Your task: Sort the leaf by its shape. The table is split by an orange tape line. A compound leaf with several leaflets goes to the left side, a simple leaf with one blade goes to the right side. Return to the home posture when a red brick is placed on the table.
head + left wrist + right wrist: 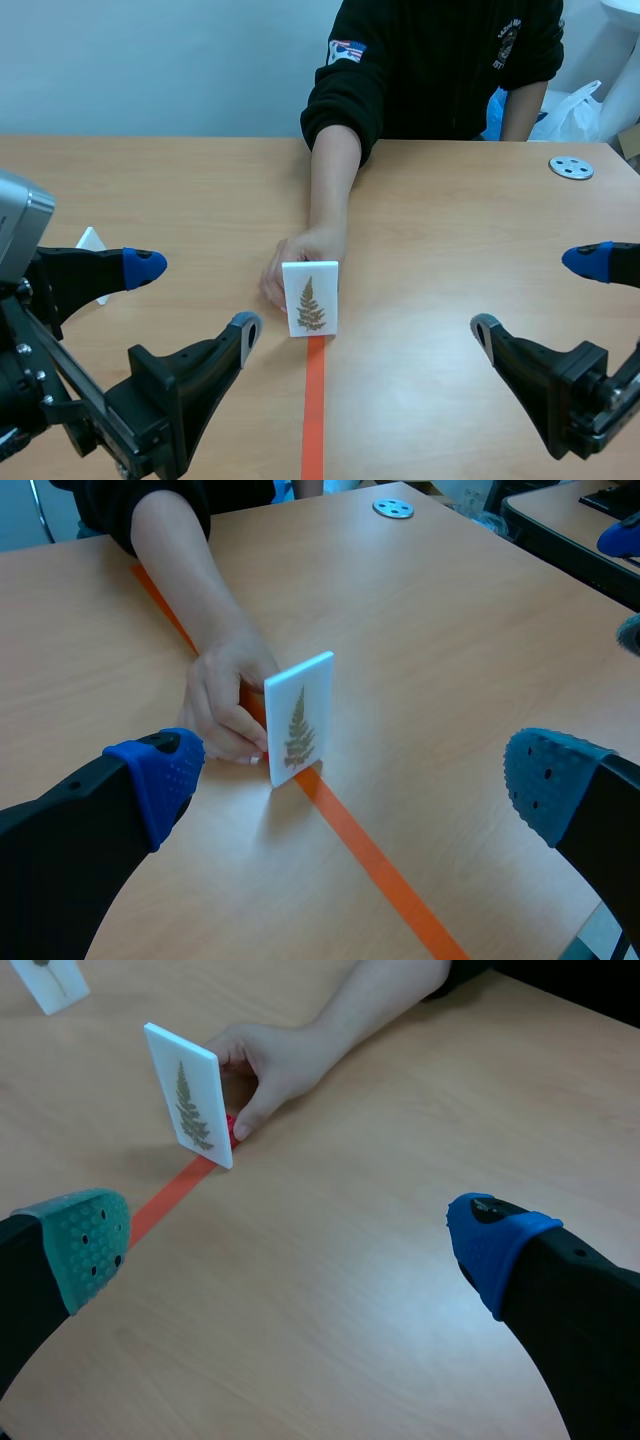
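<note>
A white card (310, 298) with a fern-like leaf of several leaflets stands upright on the orange tape line (314, 410) at mid-table. A person's hand (300, 255) holds it from behind. The card (299, 718) is ahead of my left gripper (355, 790), which is open and holds nothing. My right gripper (290, 1240) is also open and holds nothing, with the card (189, 1097) ahead of it and to its left. In the scene view the left gripper (195, 295) and right gripper (535, 295) sit low on either side of the tape. A small red bit (231, 1130) shows behind the card's foot; what it is cannot be told.
A second white card (90, 242) stands at the far left behind my left fingers. A round metal disc (571, 167) lies at the back right. The person's forearm (330, 180) reaches in from across the table. A plastic bag (570, 110) sits beyond the table edge.
</note>
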Motion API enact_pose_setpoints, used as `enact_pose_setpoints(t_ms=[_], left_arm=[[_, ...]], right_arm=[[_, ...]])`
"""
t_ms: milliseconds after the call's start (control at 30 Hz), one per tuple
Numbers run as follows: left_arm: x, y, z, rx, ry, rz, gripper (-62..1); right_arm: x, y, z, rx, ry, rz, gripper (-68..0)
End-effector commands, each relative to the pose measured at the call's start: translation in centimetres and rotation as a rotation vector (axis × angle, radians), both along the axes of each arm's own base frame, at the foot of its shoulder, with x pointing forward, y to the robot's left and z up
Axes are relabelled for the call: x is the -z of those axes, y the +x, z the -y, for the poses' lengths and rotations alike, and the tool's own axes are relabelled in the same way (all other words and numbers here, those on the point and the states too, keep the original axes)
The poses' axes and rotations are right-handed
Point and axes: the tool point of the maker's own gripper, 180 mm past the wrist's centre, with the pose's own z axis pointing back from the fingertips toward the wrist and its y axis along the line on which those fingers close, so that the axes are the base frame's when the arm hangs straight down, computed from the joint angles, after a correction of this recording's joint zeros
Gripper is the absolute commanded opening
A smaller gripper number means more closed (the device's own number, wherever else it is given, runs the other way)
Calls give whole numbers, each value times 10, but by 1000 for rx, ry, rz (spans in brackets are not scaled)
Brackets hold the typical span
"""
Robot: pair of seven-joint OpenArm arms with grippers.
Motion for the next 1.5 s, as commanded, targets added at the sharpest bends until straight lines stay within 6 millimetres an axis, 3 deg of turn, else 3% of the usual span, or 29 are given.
enact_pose_setpoints(t_ms=[0,267,700,1067,1467], left_arm=[[-6,1,1,-1,-18,18,14],[-6,1,1,-1,-19,19,14],[-6,1,0,-2,-20,21,14],[-6,1,0,-2,-20,21,14],[-6,1,0,-2,-19,21,14]], right_arm=[[-17,10,-3,-17,17,58,4],[-11,24,-12,-57,30,59,4],[30,53,-31,-95,30,24,4],[66,65,-60,-141,65,-4,4],[83,84,-89,-185,71,23,4]])
